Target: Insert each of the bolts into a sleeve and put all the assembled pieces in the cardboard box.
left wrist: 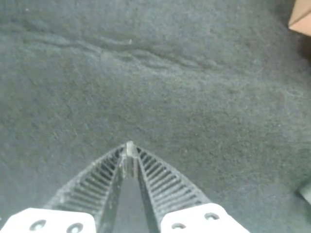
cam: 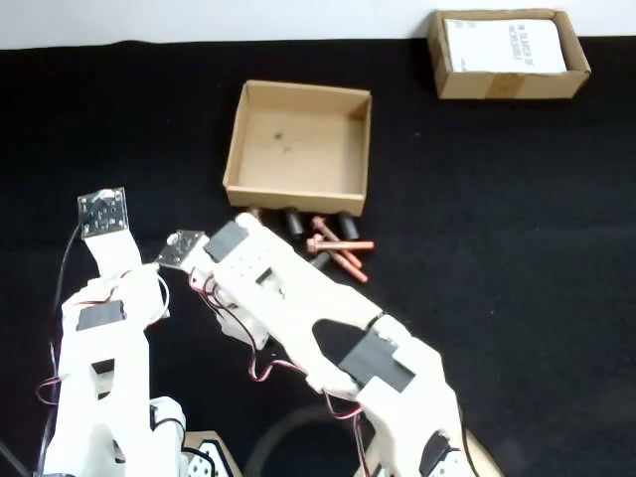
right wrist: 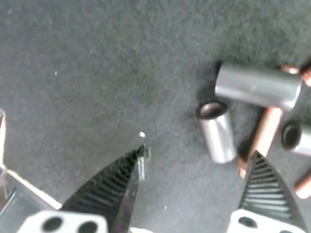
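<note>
Presently, high view: bolts (cam: 343, 245) and sleeves (cam: 294, 223) lying together on desk (cam: 497, 248), just beside cardboard box (cam: 298, 149). Left wrist view: left claw (left wrist: 129, 148) sitting closed over black desk. Right wrist view: right claw (right wrist: 199, 151) hanging open above sleeves, bolts.

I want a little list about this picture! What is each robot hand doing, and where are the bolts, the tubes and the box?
left hand: shut, holding nothing, over the black cloth
right hand: open, just above the pile of parts
sleeves: dark tubes lying on the cloth near the box's front wall
bolts: copper-coloured, lying mixed among the sleeves
cardboard box: open on top, no pieces in it yet
second box: far corner of the table, white paper inside
</note>
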Controlling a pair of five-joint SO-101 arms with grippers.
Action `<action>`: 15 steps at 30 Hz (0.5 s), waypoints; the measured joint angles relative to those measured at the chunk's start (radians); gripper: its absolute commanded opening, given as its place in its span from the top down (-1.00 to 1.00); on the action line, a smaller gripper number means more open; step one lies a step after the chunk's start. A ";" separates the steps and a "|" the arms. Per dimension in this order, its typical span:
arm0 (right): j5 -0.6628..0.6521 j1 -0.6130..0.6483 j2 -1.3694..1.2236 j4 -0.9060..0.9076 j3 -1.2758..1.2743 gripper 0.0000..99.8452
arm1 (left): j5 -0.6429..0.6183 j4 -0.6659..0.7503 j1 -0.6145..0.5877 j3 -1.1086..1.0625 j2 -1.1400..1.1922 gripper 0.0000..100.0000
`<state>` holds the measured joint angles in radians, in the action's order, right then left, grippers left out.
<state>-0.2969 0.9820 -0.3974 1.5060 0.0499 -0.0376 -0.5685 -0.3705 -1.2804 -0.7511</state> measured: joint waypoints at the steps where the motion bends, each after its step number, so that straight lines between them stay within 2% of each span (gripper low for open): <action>1: 0.000 -0.002 0.002 -0.018 -0.014 0.39 | 0.000 0.000 0.000 0.000 0.000 0.98; 8: 0.000 -0.032 -0.002 -0.132 -0.100 0.44 | -0.003 0.000 0.002 0.002 0.000 0.98; 13: 0.000 -0.049 0.002 -0.190 -0.147 0.89 | -0.003 0.000 0.002 0.002 0.000 0.98; 15: 0.000 -0.061 0.003 -0.213 -0.153 0.99 | -0.003 0.000 0.002 0.002 0.000 0.98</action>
<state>-0.2969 0.9206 -0.3943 1.2927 -0.1036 -0.0407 -0.5685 -0.3690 -1.2789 -0.7511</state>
